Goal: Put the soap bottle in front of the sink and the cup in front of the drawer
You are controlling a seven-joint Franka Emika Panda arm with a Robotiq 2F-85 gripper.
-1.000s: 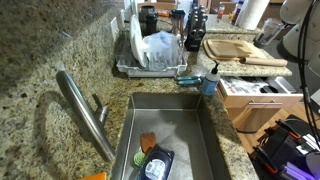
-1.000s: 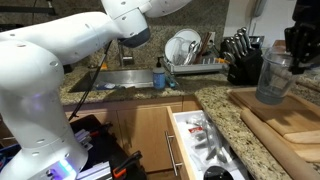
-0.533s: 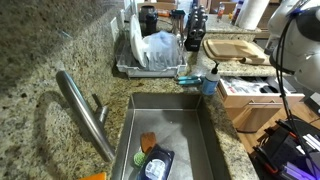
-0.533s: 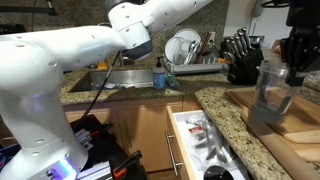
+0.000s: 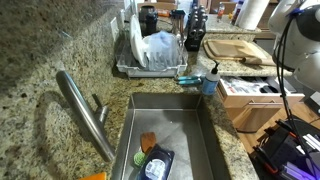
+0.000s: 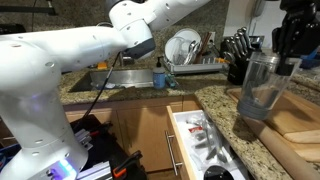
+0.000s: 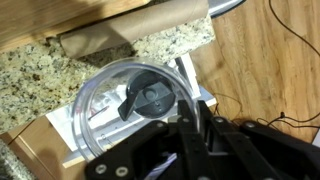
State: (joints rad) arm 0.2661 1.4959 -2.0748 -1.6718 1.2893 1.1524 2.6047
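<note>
Nearest, the shallow white-sided open drawer [image 6: 176,135] sits below the speckled granite counter [image 6: 215,105]; above it my gripper [image 6: 283,60] is clenched on the rim of the tall clear plastic cup [image 6: 258,88], which has drifted left toward the drawer, so set-down looks close; only the wrist view looks down into the cup's mouth; left of the cup, the small blue-liquid pump soap bottle [image 6: 159,75] stands by the stainless-steel sink [image 5: 128,130].

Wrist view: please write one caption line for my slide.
Gripper holds the clear cup by its rim above the granite counter edge.

Glossy white rounded arm links [image 6: 70,55], black jaws
</note>
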